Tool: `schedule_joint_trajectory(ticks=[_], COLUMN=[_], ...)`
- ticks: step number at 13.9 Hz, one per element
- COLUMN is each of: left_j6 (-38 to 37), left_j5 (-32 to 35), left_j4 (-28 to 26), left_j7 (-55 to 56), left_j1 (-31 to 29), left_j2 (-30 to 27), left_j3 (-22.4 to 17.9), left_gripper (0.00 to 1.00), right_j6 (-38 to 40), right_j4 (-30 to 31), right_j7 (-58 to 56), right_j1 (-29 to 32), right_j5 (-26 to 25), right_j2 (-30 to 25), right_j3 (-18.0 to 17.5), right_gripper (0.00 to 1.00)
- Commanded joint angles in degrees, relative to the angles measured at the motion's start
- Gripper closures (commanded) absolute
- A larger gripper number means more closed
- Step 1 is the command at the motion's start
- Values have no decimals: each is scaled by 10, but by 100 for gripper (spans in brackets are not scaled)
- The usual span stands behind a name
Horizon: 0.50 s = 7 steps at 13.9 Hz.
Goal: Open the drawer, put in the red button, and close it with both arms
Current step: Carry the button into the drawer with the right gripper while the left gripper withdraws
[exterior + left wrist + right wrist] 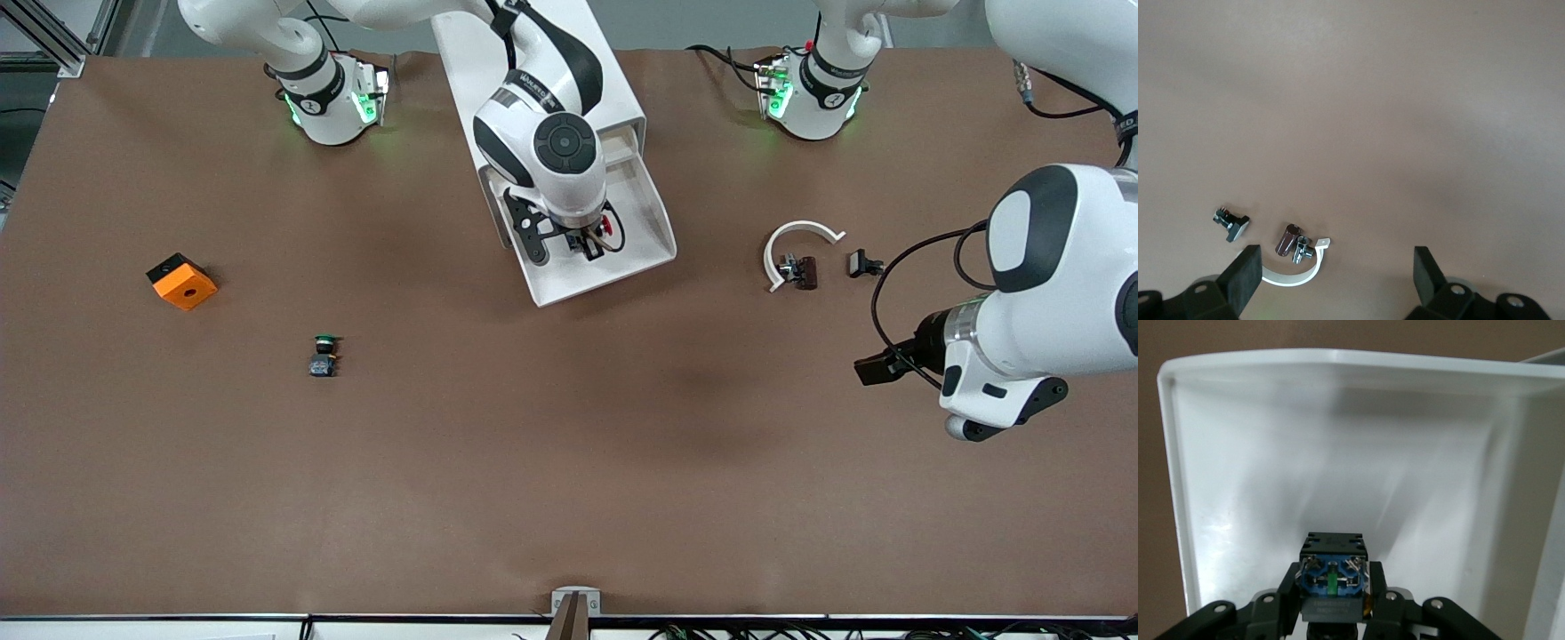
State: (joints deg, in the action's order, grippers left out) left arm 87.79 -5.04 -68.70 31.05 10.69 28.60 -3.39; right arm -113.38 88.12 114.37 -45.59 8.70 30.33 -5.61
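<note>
Hanging over the open drawer (613,253), the red button (1333,577) sat pinched between the right gripper (589,242)'s fingers (1381,597), its blue base block turned toward the wrist camera and its long axis lying roughly level across the gripper. Its red cap was mostly hidden; only a red speck showed beside the gripper in the front view. The left gripper (1335,273) waited with fingers spread wide over bare table, near the white curved clip (797,246) and small black part (862,263). The green button (324,354) and orange block (181,281) lay toward the right arm's end.
</note>
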Motion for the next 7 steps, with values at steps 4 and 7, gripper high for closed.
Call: schedule_joint_trajectory(ticks=[4,7], left_j6=[133,185], left_j5=[13,12], left_j4=[-116,-138], left_j7=[0,14], left_j1=[38,75], left_j2=[-19,-13], left_j3=[29,44], left_gripper=[0,0], right_j6=[59,169], right_j4=[-46,-106], right_j7=[11,-31], right_j1=[6,51], right_j5=[-18,-13], right_j2=[-33,-54], right_j3=[9,8], right_gripper=[0,0])
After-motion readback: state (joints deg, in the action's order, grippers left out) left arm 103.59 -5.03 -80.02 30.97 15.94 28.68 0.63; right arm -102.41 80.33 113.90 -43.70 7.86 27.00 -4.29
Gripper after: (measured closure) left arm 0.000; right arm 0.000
